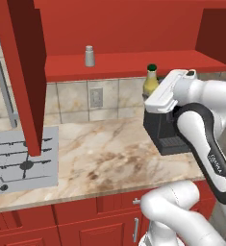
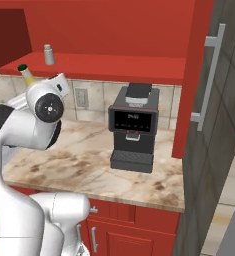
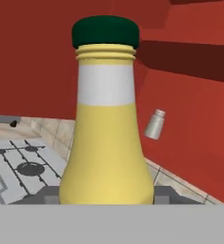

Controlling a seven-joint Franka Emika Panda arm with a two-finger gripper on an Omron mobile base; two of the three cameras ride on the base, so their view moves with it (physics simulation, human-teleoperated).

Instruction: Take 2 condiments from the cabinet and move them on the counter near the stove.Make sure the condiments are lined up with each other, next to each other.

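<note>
Smooth yellow plastic-looking bottle [image 3: 106,143]; polished marbled stone counter [image 1: 109,153]; silvery-topped shaker [image 1: 89,56].

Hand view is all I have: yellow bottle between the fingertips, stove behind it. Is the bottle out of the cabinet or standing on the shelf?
Observer: Out. The left base view shows the yellow bottle held in the gripper, in the air in front of the shelf edge of the cabinet.
Operator: Anything near it on the counter?
Observer: A black coffee machine stands on the counter, to the right of the arm.
Operator: The shaker looks tilted to me.
Observer: That is camera roll. The shaker stands upright on the shelf, left of the bottle.
</note>
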